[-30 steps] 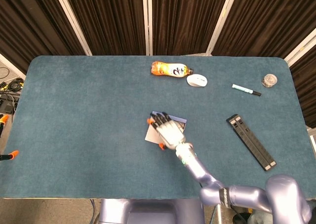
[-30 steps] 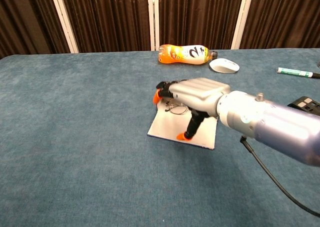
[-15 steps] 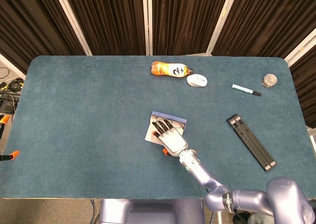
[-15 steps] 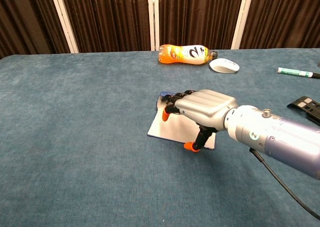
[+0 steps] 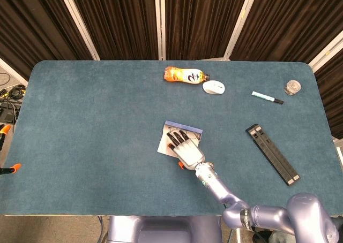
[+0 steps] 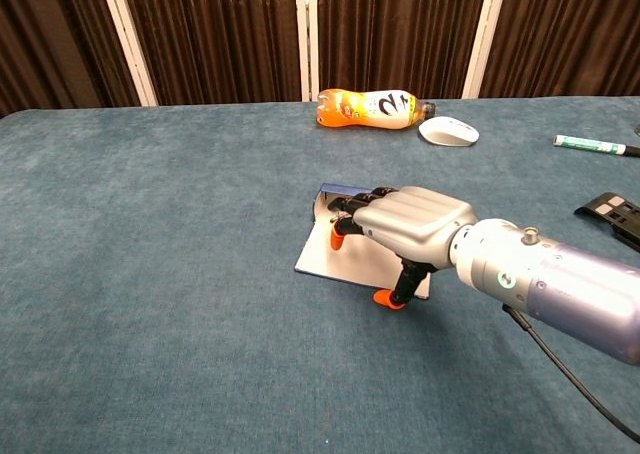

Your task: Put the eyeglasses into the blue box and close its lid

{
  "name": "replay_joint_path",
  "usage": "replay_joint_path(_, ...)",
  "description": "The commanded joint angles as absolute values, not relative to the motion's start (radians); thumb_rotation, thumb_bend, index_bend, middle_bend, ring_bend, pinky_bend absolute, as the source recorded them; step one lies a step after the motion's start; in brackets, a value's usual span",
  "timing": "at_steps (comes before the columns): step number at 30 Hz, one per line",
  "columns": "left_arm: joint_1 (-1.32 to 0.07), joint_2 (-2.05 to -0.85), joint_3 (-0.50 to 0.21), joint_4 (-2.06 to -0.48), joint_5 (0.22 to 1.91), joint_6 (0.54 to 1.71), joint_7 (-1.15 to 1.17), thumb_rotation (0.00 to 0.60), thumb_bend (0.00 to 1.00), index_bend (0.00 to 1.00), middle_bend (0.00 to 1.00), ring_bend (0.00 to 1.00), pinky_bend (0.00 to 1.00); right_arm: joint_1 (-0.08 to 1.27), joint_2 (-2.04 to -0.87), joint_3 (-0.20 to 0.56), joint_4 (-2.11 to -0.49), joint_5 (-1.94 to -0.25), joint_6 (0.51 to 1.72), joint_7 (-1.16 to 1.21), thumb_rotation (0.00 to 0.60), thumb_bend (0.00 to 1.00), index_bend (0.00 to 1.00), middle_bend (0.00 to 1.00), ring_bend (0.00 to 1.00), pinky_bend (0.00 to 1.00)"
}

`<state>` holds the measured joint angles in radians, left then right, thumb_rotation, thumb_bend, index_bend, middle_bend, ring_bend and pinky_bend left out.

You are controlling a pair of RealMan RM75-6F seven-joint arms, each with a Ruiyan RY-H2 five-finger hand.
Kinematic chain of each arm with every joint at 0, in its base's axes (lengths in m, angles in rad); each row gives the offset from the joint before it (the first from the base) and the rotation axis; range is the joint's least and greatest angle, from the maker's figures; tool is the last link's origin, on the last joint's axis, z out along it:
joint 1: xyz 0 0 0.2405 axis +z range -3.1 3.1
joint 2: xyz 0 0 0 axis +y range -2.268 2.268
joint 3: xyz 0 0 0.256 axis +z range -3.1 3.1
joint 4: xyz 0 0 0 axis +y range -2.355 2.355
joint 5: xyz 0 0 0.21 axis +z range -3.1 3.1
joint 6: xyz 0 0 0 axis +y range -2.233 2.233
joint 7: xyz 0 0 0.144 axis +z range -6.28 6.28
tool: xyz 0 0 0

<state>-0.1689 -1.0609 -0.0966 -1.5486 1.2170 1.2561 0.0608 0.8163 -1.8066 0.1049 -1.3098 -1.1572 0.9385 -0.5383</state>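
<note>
Blue felt covers the tabletop [image 5: 96,125], and near its middle lies the blue box [image 5: 166,144], open, with its pale lid panel flat toward the near edge. The right robot hand [image 5: 184,149] hangs palm-down over the box, fingers [image 6: 336,240] loosely spread with orange tips, thumb pointing down at the lid's near edge. It appears to grasp nothing, though the palm underside is hidden. The eyeglasses can be made out in the box: their thin frame shows around the fingers in the head view, though only a dark sliver shows beside the fingers in the chest view. The left robot hand's fingertips appear at the left edge of the head view.

Along the far side lie an orange bottle [image 5: 185,75] on its side and, just beside it, a white mouse [image 5: 214,86]. Further right are a green marker [image 5: 267,97], a small round object [image 5: 292,86] too small to identify, and a black folded stand [image 5: 271,153], cut off at the chest view's edge.
</note>
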Motion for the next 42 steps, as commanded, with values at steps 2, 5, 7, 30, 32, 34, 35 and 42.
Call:
replay_joint_path(2, -0.169, -1.061, -0.097, -1.548, 1.216, 1.255, 0.061, 0.600, 0.00, 0.00, 0.00, 0.00, 0.00, 0.815, -1.809, 0.110, -1.302, -1.152, 0.935, -0.543, 0.600, 0.22, 0.28, 0.00, 0.00, 0.00)
replay_joint_path(5, -0.170, -1.062, -0.097, -1.547, 1.215, 1.254, 0.062, 0.600, 0.00, 0.00, 0.00, 0.00, 0.00, 0.815, -1.811, 0.113, -1.296, -1.148, 0.932, -0.545, 0.600, 0.22, 0.28, 0.00, 0.00, 0.00)
replay_joint_path(7, -0.170, -1.062, -0.097, -1.547, 1.215, 1.254, 0.063, 0.600, 0.00, 0.00, 0.00, 0.00, 0.00, 0.814, -1.813, 0.114, -1.292, -1.145, 0.929, -0.546, 0.600, 0.22, 0.28, 0.00, 0.00, 0.00)
replay_joint_path(30, -0.172, -1.066, -0.095, -1.544, 1.211, 1.251, 0.069, 0.600, 0.00, 0.00, 0.00, 0.00, 0.00, 0.805, -1.828, 0.110, -1.249, -1.162, 0.925, -0.560, 0.600, 0.44, 0.35, 0.00, 0.00, 0.00)
replay_joint_path(32, -0.172, -1.066, -0.095, -1.545, 1.211, 1.251, 0.070, 0.600, 0.00, 0.00, 0.00, 0.00, 0.00, 0.804, -1.827, 0.109, -1.249, -1.166, 0.927, -0.558, 0.600, 0.47, 0.37, 0.00, 0.00, 0.00)
replay_joint_path(34, -0.172, -1.067, -0.095, -1.545, 1.212, 1.252, 0.071, 0.600, 0.00, 0.00, 0.00, 0.00, 0.00, 0.802, -1.825, 0.110, -1.249, -1.174, 0.931, -0.553, 0.600, 0.48, 0.38, 0.00, 0.00, 0.00)
replay_joint_path(35, -0.172, -1.067, -0.095, -1.545, 1.212, 1.253, 0.071, 0.600, 0.00, 0.00, 0.00, 0.00, 0.00, 0.801, -1.824, 0.111, -1.249, -1.177, 0.933, -0.549, 0.600, 0.48, 0.38, 0.00, 0.00, 0.00)
replay_joint_path(42, -0.173, -1.068, -0.096, -1.544, 1.211, 1.251, 0.072, 0.600, 0.00, 0.00, 0.00, 0.00, 0.00, 0.802, -1.824, 0.129, -1.237, -1.190, 0.940, -0.525, 0.600, 0.48, 0.41, 0.00, 0.00, 0.00)
